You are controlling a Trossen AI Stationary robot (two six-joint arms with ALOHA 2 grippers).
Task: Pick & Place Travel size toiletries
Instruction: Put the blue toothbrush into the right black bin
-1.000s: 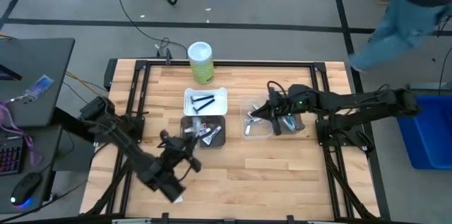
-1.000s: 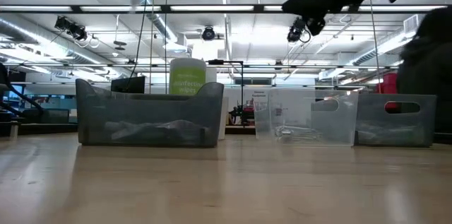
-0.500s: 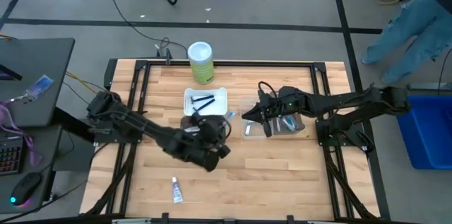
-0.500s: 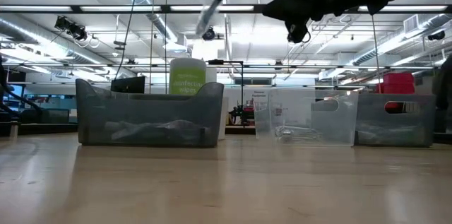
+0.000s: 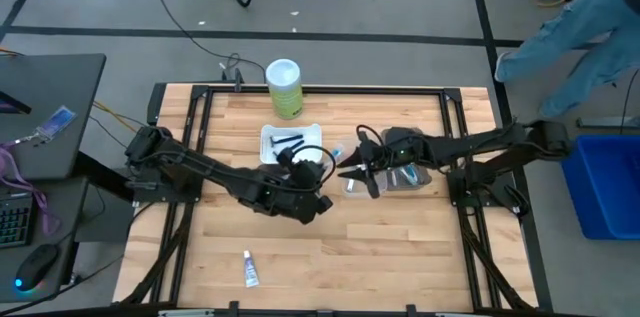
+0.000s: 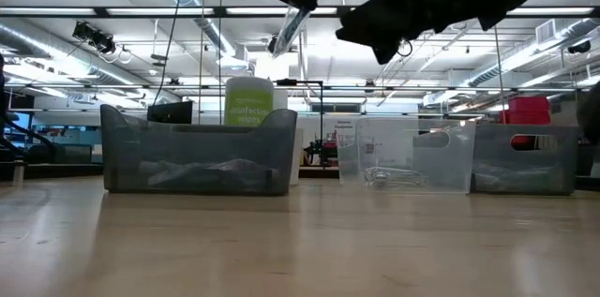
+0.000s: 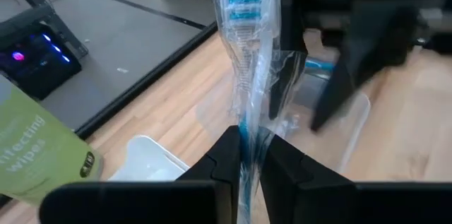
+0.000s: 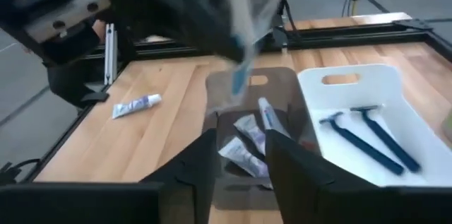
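A toothbrush (image 7: 244, 12) in a clear wrapper, blue bristles at its far end, is held in my left gripper (image 7: 245, 164), high above the trays (image 5: 318, 167). My right gripper (image 8: 244, 164) stands open close to the brush's head end (image 5: 345, 170), and I see no touch. Through its fingers I see the grey tray (image 8: 282, 86) with small tubes (image 8: 244, 155) lying in it. Two dark razors (image 8: 367, 139) lie in the white tray (image 8: 417, 128). A toothpaste tube (image 5: 250, 270) lies flat on the table near its front edge. My left gripper pinches the wrapped toothbrush's handle (image 7: 245, 136) between its two fingers. The brush runs on past the fingertips along the fingers, head end away from the gripper. It is lifted clear of table and trays, slanting upward in the low view (image 6: 302, 11).
A green-and-white wipes canister (image 5: 284, 87) stands at the table's far edge. A clear tray (image 5: 390, 182) sits right of the grey one, under my right arm. A person in blue (image 5: 590, 27) stands beyond the table's far right corner. Bare wood lies along the front.
My left gripper has carried the toothbrush from near the table's front edge toward the far right, over the trays. My right gripper has moved toward the table's left, opening near the brush.
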